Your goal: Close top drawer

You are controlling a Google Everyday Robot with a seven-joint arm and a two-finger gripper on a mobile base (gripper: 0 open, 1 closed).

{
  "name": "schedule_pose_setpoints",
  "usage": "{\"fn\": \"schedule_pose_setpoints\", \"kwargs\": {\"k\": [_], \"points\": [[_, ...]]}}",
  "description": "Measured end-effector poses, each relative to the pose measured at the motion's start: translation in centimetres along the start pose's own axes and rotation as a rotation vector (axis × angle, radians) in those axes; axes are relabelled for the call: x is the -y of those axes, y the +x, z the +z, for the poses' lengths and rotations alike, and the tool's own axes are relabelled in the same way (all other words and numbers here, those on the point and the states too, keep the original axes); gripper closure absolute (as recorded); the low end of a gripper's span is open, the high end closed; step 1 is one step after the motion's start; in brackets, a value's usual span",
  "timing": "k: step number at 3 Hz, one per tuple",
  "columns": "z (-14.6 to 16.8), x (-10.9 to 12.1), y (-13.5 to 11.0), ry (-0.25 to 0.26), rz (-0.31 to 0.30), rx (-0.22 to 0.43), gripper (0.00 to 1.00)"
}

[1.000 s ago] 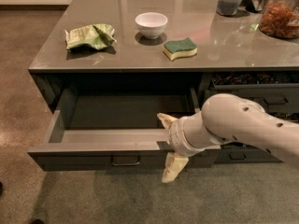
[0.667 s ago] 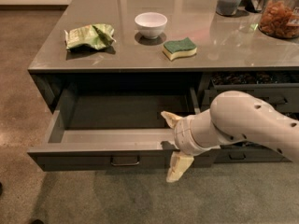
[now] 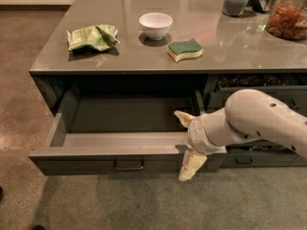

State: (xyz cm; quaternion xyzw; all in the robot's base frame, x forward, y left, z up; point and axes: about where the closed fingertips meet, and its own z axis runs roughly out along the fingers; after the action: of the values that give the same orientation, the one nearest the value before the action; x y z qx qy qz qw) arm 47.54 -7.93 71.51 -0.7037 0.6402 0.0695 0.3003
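Camera view from above and in front of a grey counter (image 3: 144, 56). Shows the top drawer (image 3: 124, 115) pulled well out toward the viewer, smooth grey inside exposed, flat front lowest in frame with a small loop handle (image 3: 128, 166) at its centre. Places the gripper (image 3: 181, 146) at the right end of that front, well right of the handle, on a white arm (image 3: 259, 121) entering from the right edge. Finds the fingers spread apart and gripping nothing: upper finger (image 3: 184, 119) above the front's top edge, over the drawer's inner right corner; lower finger (image 3: 192, 166) hanging before the front face, touching it or just in front, not decidable here. Runs the drawer's long axis left to right, parallel to the counter edge; sets the needed travel at right angles to that, away from the viewer and into the cabinet. Puts the drawer front between the gripper and the cabinet opening, hence judged well placed for a straight inward push. Warns of off-centre contact: pressing at the right end may skew the drawer on its runners. Leaves aside, on the counter, a white bowl (image 3: 155, 24), a green-topped sponge (image 3: 184, 49) and a crumpled green packet (image 3: 92, 36); at right, other grey drawers (image 3: 249, 158).
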Motion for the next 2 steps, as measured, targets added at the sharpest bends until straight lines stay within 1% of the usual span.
{"fn": "schedule_pose_setpoints", "kwargs": {"k": [1,2], "points": [[0.0,0.0,0.0,0.0,0.0,0.0,0.0],[1.1,0.9,0.4,0.022,0.01,0.011,0.0]]}}
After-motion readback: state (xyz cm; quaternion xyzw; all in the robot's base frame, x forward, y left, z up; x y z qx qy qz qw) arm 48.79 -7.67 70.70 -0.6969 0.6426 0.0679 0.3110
